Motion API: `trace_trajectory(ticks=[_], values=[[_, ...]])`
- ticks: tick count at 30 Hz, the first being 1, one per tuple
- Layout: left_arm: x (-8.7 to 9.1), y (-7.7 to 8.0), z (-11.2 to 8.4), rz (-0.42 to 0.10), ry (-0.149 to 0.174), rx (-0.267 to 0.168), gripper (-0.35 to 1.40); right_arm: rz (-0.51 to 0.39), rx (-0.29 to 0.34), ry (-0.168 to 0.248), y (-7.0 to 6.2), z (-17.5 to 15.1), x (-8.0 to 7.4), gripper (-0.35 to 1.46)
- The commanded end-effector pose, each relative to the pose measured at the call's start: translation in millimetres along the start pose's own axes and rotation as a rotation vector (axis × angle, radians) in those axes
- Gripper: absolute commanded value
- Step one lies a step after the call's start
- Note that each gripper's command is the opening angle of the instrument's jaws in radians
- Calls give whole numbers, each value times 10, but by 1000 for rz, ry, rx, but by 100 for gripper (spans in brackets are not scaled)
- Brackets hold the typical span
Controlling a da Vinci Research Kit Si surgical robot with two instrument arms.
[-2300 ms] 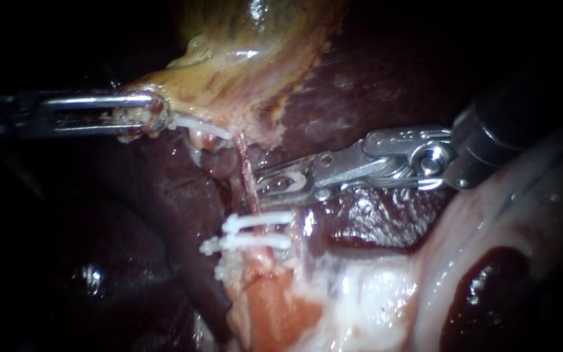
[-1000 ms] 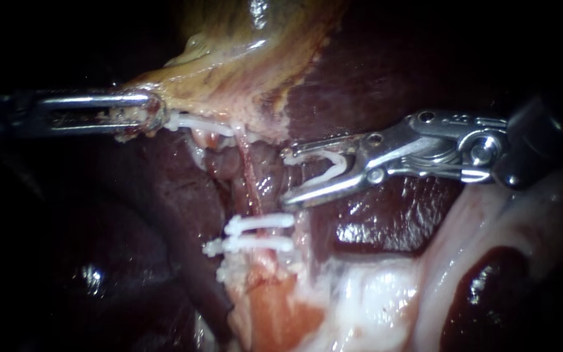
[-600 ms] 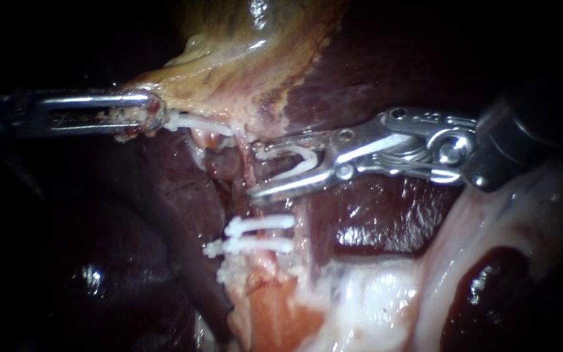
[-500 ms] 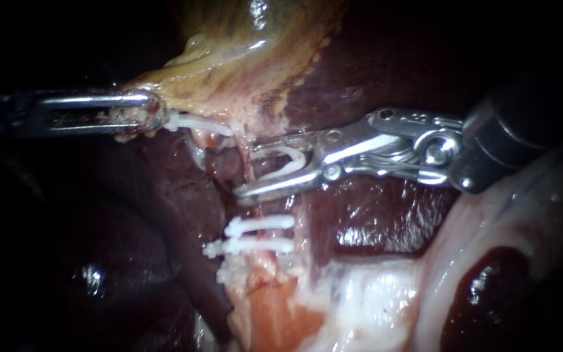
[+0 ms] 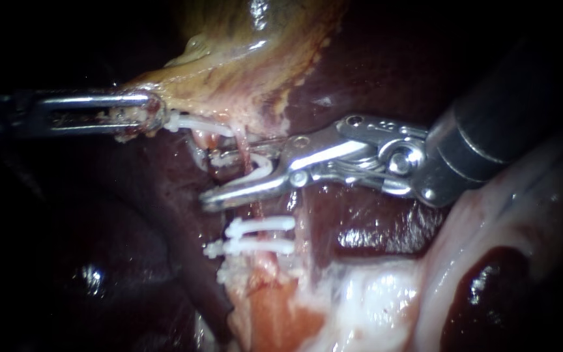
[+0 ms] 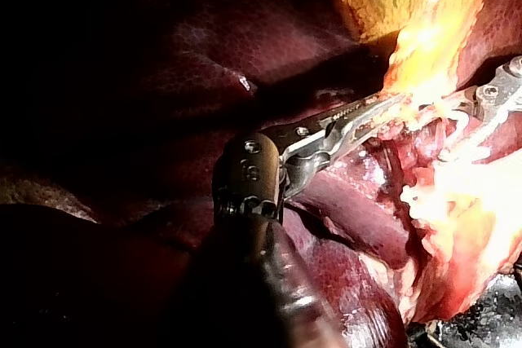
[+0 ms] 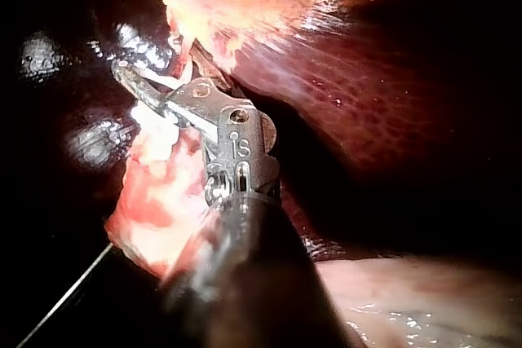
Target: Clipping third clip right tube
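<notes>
Dark liver [image 5: 373, 72] fills the field, with the yellow gallbladder [image 5: 242, 58] draped over it. The left instrument [image 5: 154, 114] has its hand clamped on the gallbladder's edge, I'd say to keep the stalk stretched and exposed. The right instrument [image 5: 210, 179] has its hand spread, both jaws bearing on a loaded clip [image 5: 263, 166] that straddles the right tube [image 5: 255, 208] (thin, pink). Clips, counted: two set clips [image 5: 260, 223] lower on that tube, one upper clip [image 5: 197, 124] beside the left hand, one loaded. Four.
</notes>
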Motion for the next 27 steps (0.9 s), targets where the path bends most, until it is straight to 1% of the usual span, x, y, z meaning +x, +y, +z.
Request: trace_trajectory(ticks=[1, 5, 8, 11, 15, 17, 19, 21, 24, 27], values=[[0, 0, 0, 0, 0, 0, -35, 0, 5, 5, -1, 0, 1, 50], [0, 0, 0, 0, 0, 0, -35, 9, 32, 24, -8, -2, 9, 50], [0, 0, 0, 0, 0, 0, -35, 15, 70, 44, -19, -5, 17, 50], [0, 0, 0, 0, 0, 0, -35, 21, 112, 57, -32, -8, 27, 49], [0, 0, 0, 0, 0, 0, -35, 41, 174, 83, -50, -14, 43, 47], [0, 0, 0, 0, 0, 0, -35, 42, 194, 86, -55, -15, 49, 46], [0, 0, 0, 0, 0, 0, -35, 49, 209, 82, -58, -17, 54, 45], [0, 0, 0, 0, 0, 0, -35, 49, 218, 79, -58, -18, 56, 44], [0, 0, 0, 0, 0, 0, -35, 56, 213, 81, -56, -21, 56, 42], [0, 0, 0, 0, 0, 0, -35, 86, 211, 79, -54, -24, 56, 36]])
